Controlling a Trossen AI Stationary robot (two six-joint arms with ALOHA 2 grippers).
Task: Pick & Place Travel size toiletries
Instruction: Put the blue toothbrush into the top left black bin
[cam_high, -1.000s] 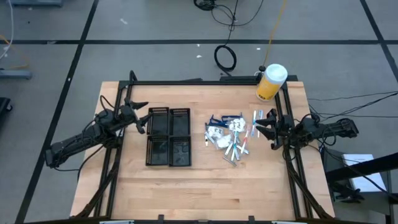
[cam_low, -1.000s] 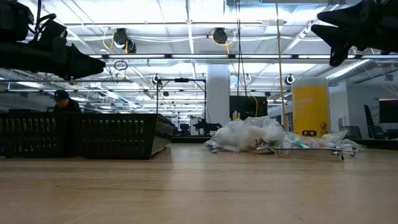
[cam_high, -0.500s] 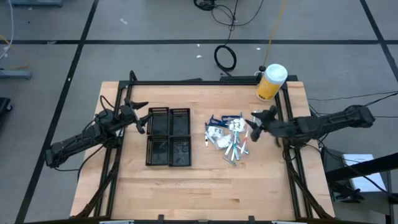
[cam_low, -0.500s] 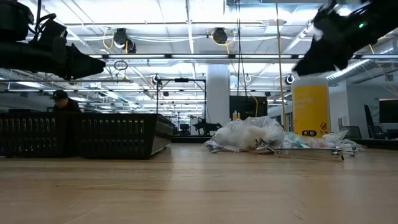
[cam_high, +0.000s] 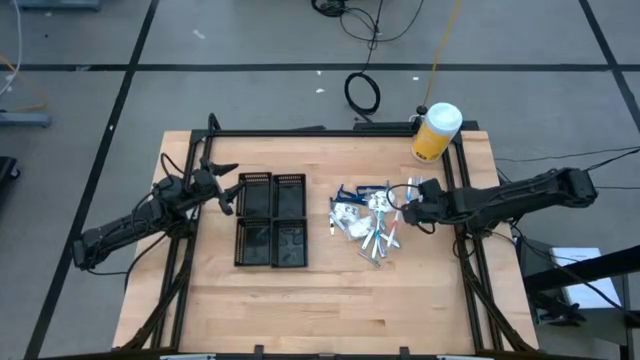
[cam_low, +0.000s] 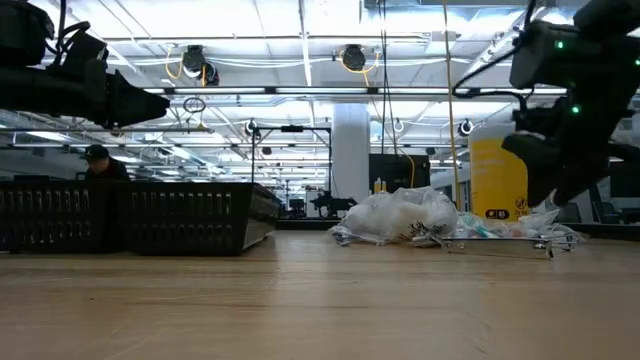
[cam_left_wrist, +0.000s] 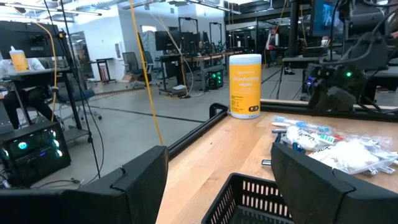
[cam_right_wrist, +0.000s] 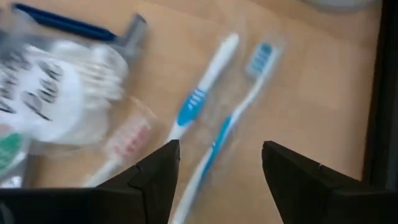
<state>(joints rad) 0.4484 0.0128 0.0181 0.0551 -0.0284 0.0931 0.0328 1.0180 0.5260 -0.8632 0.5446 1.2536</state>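
The travel size toiletries (cam_high: 370, 215) lie in a loose pile on the wooden table, right of centre: wrapped blue-and-white toothbrushes (cam_right_wrist: 199, 93), a blue razor (cam_right_wrist: 74, 25), white packets (cam_right_wrist: 56, 93). My right gripper (cam_high: 408, 205) hangs open just above the pile's right side, slanting down, with two toothbrushes below its fingers (cam_right_wrist: 221, 180). It touches nothing. My left gripper (cam_high: 228, 190) waits open and level at the table's left, beside the black tray (cam_high: 272, 220).
The black four-compartment tray (cam_low: 130, 215) stands left of the pile. A big yellow jar with a white lid (cam_high: 435, 132) stands at the far right corner. A black frame rail (cam_high: 462, 200) runs along the table's right edge. Bare wood lies near the front.
My right gripper has swung from the table's right edge toward the pile, come down, and tipped from level to slanting downward over the toothbrushes. The pile has not moved.
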